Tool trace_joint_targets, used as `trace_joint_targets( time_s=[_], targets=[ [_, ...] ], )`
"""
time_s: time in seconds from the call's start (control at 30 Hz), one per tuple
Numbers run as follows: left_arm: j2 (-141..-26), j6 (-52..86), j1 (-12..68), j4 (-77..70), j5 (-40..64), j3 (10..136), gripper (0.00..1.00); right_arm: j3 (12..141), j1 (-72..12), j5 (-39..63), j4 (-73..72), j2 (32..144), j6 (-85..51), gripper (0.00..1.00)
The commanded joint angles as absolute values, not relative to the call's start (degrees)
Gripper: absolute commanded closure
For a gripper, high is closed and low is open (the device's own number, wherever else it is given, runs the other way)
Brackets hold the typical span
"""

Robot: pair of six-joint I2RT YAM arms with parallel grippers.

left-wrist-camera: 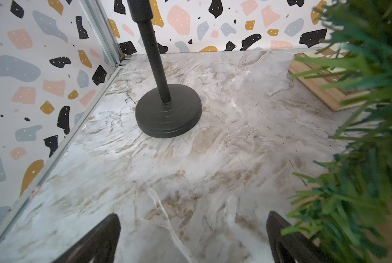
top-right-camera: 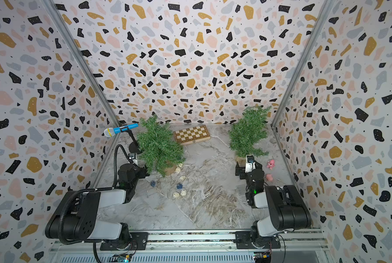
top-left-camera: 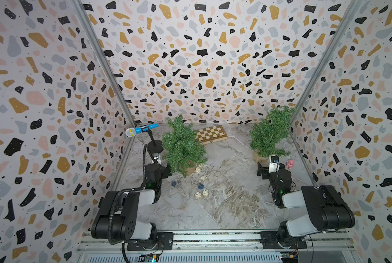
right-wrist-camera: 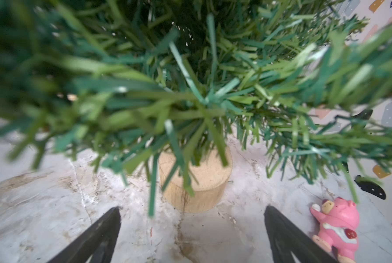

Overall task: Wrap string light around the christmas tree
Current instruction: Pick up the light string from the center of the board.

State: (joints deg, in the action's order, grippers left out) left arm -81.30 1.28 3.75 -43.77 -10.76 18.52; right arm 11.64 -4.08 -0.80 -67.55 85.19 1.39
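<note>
We see 2 small christmas trees flanking the wooden chessboard (top-left-camera: 211,134), which lies at the back of the marble table (top-left-camera: 231,205). The microphone-side christmas tree (top-left-camera: 181,145) stands just beside the chessboard on the left arm's side. The toy-side christmas tree (top-left-camera: 270,132) stands apart from the chessboard on the right arm's side, on a round wooden base (right-wrist-camera: 197,186).

The string light (top-left-camera: 200,186) lies loose on the table in front of the chessboard, toward the arms. Its thin wire carries cream and blue wicker balls, and it is not yet wound on either tree. In both top views its farthest balls lie just beside the microphone-side tree's foot.

The left gripper (left-wrist-camera: 192,215) hovers with jaws wide and nothing between them, facing the black microphone stand (left-wrist-camera: 168,111) left of the chessboard. The blue microphone (top-left-camera: 142,130) sits on top of the stand.

The right gripper (right-wrist-camera: 192,209) is also spread wide and empty, pointing at the wooden base, with a pink toy figure (right-wrist-camera: 337,225) beside 1 finger.
</note>
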Motion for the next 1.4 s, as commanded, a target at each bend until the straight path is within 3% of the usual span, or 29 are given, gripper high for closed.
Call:
trace_joint_targets(
  time_s=[0.0, 1.3, 1.37],
  targets=[
    [-80.64, 1.77, 3.34, -45.44, -10.32, 19.07, 0.01, 13.34, -4.29, -0.97, -67.59, 84.81, 1.23, 0.01],
    [-80.59, 1.93, 3.25, -45.57, -10.83, 18.89, 0.01, 13.02, -4.26, -0.99, -67.99, 84.56, 1.08, 0.01],
    [-78.67, 2.48, 3.97, -47.22, -14.31, 17.65, 0.01, 15.88, -5.00, -5.15, -60.75, 81.44, 0.16, 0.01]
  ],
)
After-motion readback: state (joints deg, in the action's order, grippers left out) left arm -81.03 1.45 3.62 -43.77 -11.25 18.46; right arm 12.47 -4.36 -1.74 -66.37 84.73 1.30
